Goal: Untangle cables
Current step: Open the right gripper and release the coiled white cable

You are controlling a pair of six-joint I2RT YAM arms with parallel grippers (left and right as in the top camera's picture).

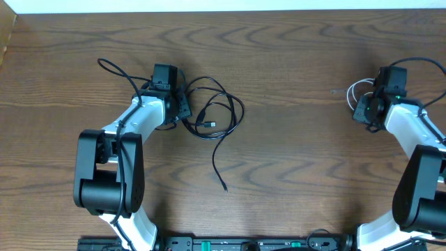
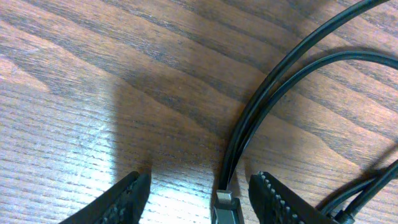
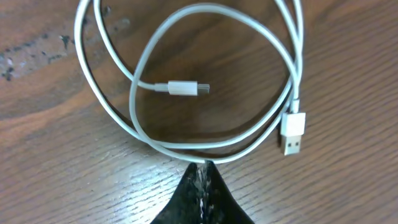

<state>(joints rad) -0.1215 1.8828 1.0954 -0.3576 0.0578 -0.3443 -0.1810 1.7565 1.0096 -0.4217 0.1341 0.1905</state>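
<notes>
The counter [image 1: 293, 56] was dark wood, its grain plain under a soft sheen. The black cables [image 2: 233, 155] had smooth, faintly glossy jackets; the white cable [image 3: 124, 118] was glossy plastic with a metal plug [image 3: 291, 146]. The left hand [image 2: 199, 190] bore matt black ridged pads [image 2: 277, 199].

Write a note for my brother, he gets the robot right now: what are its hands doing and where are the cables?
Left gripper: open, low over the table, a black plug lying between its fingers, not clamped.
Right gripper: shut on the white cable, pinching the edge of its coil.
Done: the white cable lies off to the right, apart from the black ones.
Left to do: the black cables are looped over each other beside the left gripper; separate them.
</notes>
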